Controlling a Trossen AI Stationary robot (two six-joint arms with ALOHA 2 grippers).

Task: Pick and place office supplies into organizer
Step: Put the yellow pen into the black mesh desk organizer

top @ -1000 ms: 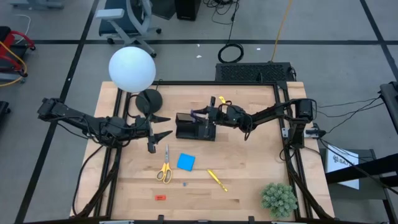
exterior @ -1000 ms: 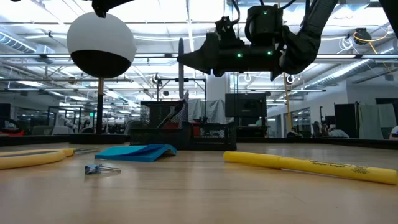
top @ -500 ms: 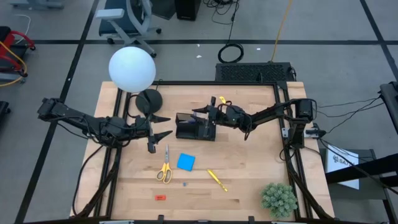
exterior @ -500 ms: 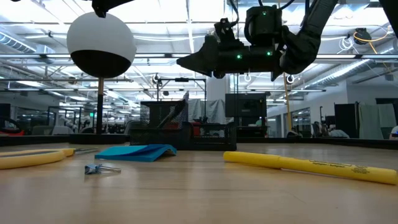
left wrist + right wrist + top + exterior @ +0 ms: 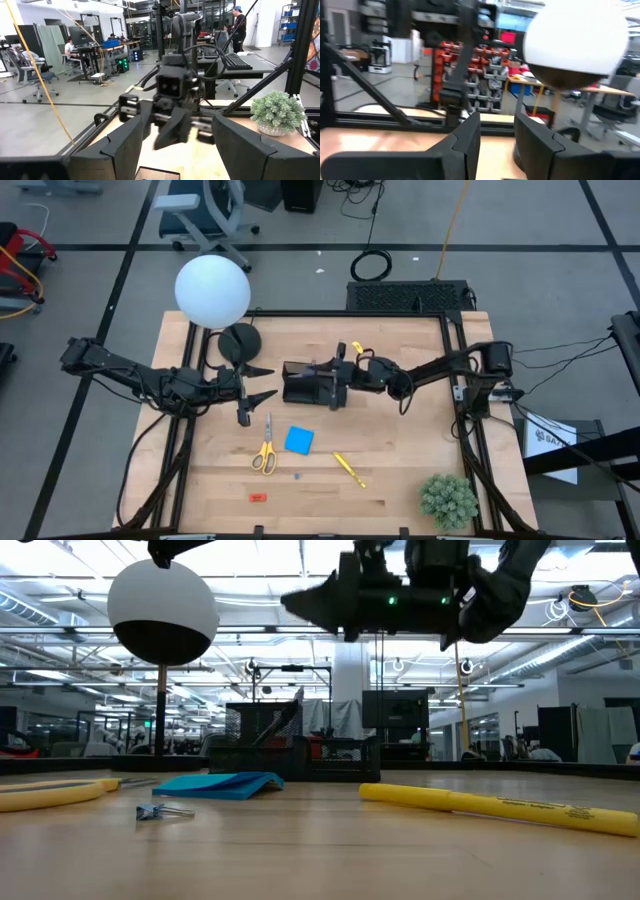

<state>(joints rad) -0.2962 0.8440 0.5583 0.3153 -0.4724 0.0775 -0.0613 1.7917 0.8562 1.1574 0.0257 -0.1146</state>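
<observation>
1. Leftmost, the left gripper (image 5: 262, 383) hovers over the table's left half, its fingers spread wide and holding nothing, just left of the organizer (image 5: 302, 384).
2. Near it, toward the front edge, lie the scissors (image 5: 266, 448), then the blue pad (image 5: 299, 440) just right of them.
3. Farther front sit a red piece (image 5: 259, 497) and a small clip (image 5: 297, 476).
4. Centrally, the organizer stands at mid-table, with a pen (image 5: 288, 718) leaning inside it.
5. Above the organizer's right end hangs the right gripper (image 5: 333, 384), fingers a narrow gap apart, nothing between them.
6. Right of the pad lies a yellow pen (image 5: 349, 470).
7. Rightmost, a plant (image 5: 448, 500) sits at the near right corner.
</observation>
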